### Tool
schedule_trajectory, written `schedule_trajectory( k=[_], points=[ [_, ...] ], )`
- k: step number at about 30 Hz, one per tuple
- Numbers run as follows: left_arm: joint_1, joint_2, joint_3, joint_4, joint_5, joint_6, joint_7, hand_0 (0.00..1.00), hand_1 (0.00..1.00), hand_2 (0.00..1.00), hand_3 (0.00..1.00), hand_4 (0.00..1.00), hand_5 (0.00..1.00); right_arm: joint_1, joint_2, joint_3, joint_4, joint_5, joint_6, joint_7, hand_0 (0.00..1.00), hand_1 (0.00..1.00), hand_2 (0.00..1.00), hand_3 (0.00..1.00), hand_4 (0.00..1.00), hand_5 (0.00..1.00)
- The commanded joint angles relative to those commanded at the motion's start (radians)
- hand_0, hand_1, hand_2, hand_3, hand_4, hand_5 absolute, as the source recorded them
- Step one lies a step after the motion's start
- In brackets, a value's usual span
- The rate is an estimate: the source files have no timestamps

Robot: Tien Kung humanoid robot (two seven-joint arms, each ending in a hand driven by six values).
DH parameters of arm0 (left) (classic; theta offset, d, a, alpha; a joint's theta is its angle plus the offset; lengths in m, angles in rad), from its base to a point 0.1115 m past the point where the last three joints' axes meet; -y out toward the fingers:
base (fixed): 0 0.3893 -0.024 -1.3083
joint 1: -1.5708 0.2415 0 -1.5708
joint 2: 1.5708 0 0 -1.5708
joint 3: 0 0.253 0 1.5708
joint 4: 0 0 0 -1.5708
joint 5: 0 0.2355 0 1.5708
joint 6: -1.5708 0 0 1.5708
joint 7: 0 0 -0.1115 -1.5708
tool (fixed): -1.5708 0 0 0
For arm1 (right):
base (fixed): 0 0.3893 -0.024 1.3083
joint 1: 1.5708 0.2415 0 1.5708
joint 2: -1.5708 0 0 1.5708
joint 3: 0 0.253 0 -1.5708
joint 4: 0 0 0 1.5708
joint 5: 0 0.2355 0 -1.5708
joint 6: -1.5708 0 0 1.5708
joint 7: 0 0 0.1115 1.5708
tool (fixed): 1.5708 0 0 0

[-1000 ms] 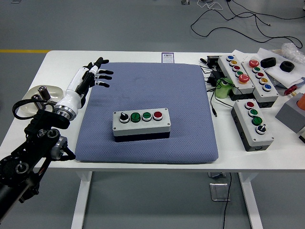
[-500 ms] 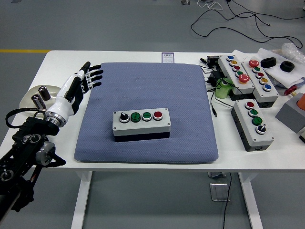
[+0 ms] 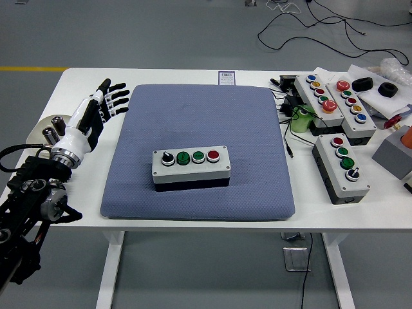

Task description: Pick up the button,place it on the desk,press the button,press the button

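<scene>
The grey, rectangular button box (image 3: 190,163) with four round controls lies on the blue quilted pad (image 3: 199,122), right of the left hand (image 3: 103,103), whose fingers are spread, empty.

Four button boxes (image 3: 190,165) (one on the single blue pad (image 3: 199,109)), one hand (image 3: 96,108).
</scene>
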Motion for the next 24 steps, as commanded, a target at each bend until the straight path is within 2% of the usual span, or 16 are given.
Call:
schedule_trajectory(
  k=[8,24],
  points=[
    [-0.013,-0.007,0.000,0.000,0.008,0.001,0.003,0.728,0.784,0.783,0.767,0.685,0.998,0.003,0.000,-0.005,0.000,0.007,-0.001,0.000,0.670,0.644,0.686,0.630,0.308,0.177],
    [-0.017,-0.001,0.010,0.013,0.005,0.006,0.004,0.725,0.782,0.782,0.768,0.685,0.998,0.003,-0.001,-0.007,0.000,0.010,-0.001,0.001,0.671,0.645,0.686,0.629,0.308,0.176]
  ],
)
